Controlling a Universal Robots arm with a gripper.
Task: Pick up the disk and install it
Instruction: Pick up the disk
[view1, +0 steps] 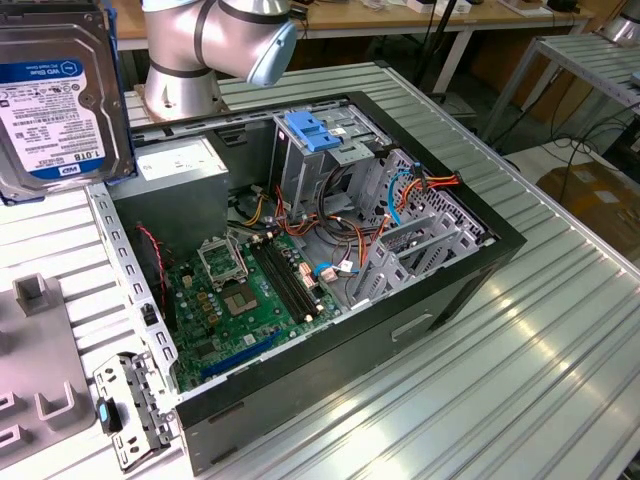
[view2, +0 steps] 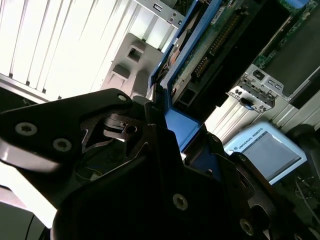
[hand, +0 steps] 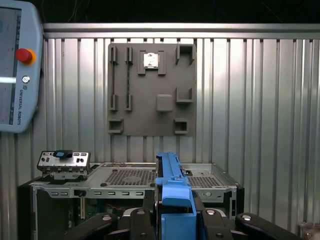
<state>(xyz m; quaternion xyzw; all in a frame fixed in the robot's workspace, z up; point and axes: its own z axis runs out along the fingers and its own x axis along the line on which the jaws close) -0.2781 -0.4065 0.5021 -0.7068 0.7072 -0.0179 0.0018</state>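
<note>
- The pincer (hand: 174, 207) is clamping the disk (hand: 172, 182). In the first wrist view its black fingers (hand: 148, 202) are pressing in on either side of the disk's blue side rail.
- In the exterior view the disk (view1: 55, 95) is hanging in the air at the upper corner on the exterior view's left, apart from the computer case (view1: 470, 270). Its white label with a blue band is facing the camera, and the print is showing upright.
- In the second wrist view the disk's green circuit-board side (view2: 220, 40) is showing, with the blue rail running down into the black body of the pincer.
- The computer case is lying open on a ribbed metal surface (view1: 560, 380). It is exposing a green motherboard (view1: 240, 300), a grey power-supply box (view1: 185, 170) and a metal drive cage carrying a blue latch (view1: 320, 135).
- A grey holder plate (hand: 152, 90) is lying on the surface beside the case.
- A small metal bracket (hand: 63, 162) is sitting just beside the case's corner.
- A control tablet (hand: 15, 65) is resting near the holder plate.
- The arm's silver base (view1: 185, 60) is standing on the surface behind the case.
</note>
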